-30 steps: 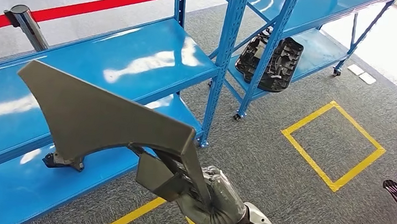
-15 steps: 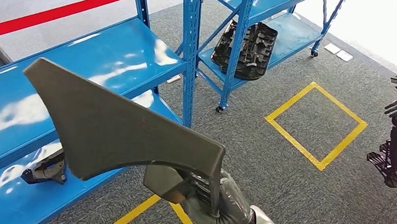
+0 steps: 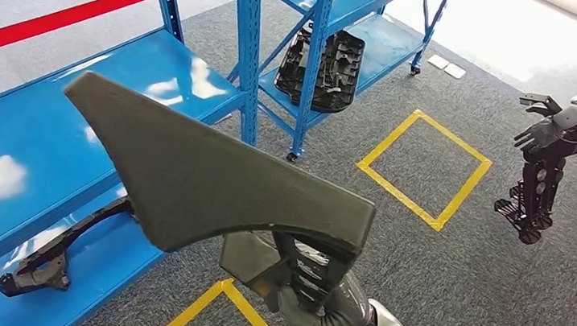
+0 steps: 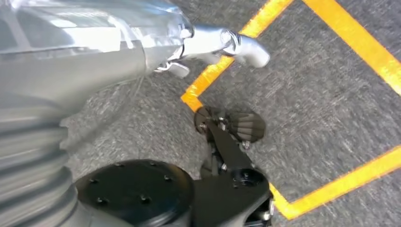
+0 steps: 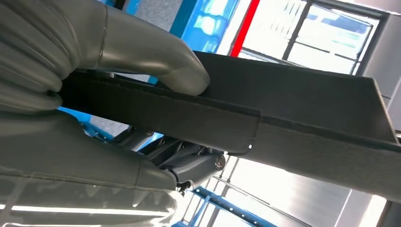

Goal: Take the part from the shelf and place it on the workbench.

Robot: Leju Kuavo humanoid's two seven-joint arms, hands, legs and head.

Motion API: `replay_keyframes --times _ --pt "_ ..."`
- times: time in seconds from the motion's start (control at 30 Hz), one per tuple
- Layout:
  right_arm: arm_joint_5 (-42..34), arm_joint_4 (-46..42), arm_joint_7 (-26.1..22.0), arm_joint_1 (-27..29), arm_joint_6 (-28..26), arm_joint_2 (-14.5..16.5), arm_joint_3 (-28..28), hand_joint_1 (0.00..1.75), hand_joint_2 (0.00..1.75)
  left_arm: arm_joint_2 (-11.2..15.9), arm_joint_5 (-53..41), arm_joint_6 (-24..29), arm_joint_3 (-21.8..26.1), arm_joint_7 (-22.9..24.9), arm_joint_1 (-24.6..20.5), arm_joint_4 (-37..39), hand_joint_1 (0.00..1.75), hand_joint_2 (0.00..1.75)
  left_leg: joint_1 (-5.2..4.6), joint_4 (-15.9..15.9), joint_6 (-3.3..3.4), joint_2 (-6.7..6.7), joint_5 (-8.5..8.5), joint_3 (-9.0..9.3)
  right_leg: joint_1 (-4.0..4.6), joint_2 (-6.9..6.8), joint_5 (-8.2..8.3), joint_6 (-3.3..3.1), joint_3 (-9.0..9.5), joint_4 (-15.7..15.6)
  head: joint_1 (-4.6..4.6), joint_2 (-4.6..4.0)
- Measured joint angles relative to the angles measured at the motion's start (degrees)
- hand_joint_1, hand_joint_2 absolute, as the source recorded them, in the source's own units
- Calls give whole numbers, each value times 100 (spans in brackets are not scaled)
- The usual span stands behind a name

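Large dark grey fin-shaped part [image 3: 203, 174], aloft beside blue shelf [image 3: 45, 137]

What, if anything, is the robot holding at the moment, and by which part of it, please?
The right hand grips the large dark grey part by its narrow end, thumb over the edge. The left hand is empty.

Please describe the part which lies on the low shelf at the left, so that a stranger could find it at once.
Start from the long blue shelving unit at the left and look at its lowest board. There lies a slim black bracket, curved like an arm, with a lumpy end. Unlike the broad grey panel, which the right hand holds, it is thin and dark.
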Motion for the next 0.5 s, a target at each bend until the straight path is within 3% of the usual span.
replay_keyframes --times 0.07,0.13,0.17,0.2,0.23,0.3,0.37,0.43,0.5 --pt "-30 1 -1 -16 13 -3 -13 175 175 1 -11 -2 0 13 5 -2 0 175 -4 -4 32 132 -9 5 -9 -152 -332 30 -362 716 3 0" --pt "-57 2 -1 -7 29 -5 -35 175 175 1 -25 -4 0 19 7 -2 0 175 -6 -2 40 264 -24 10 -25 -199 -459 52 -646 1242 3 0" --pt "-64 2 -1 -2 40 -7 -50 175 175 1 -28 -4 0 19 4 -2 0 175 -3 -2 38 320 -35 20 -28 -216 -365 58 -639 1201 3 0" --pt "-68 2 -2 0 53 -9 -63 175 175 1 -31 -4 0 19 -1 -2 0 175 0 -2 29 366 -48 37 -30 -246 -184 60 -516 939 3 0" --pt "-70 2 -2 0 62 -9 -73 175 175 1 -31 -4 0 19 -6 -2 0 175 1 -3 13 405 -66 59 -28 -315 30 55 -315 533 3 0" --pt "-74 2 -8 -6 74 -10 -85 175 175 2 -32 -4 0 29 -13 -3 0 175 -25 -5 -39 470 -104 94 11 -474 258 35 15 -144 2 0" --pt "-82 1 -16 1 77 -15 -95 175 175 2 -43 -4 0 71 -18 -4 0 175 -53 -34 -96 529 -120 123 48 -516 247 2 91 -331 -3 0" --pt "-89 -2 -24 22 90 -22 -108 175 175 1 -63 -4 0 128 -27 -4 0 175 -49 -67 -155 560 -140 174 36 -446 254 -60 97 -357 -5 0" --pt "-95 -8 -32 27 104 -27 -116 175 175 -1 -84 -3 -1 178 -37 -4 0 175 -39 144 -194 432 -305 115 11 -386 260 -136 132 -393 -7 0"
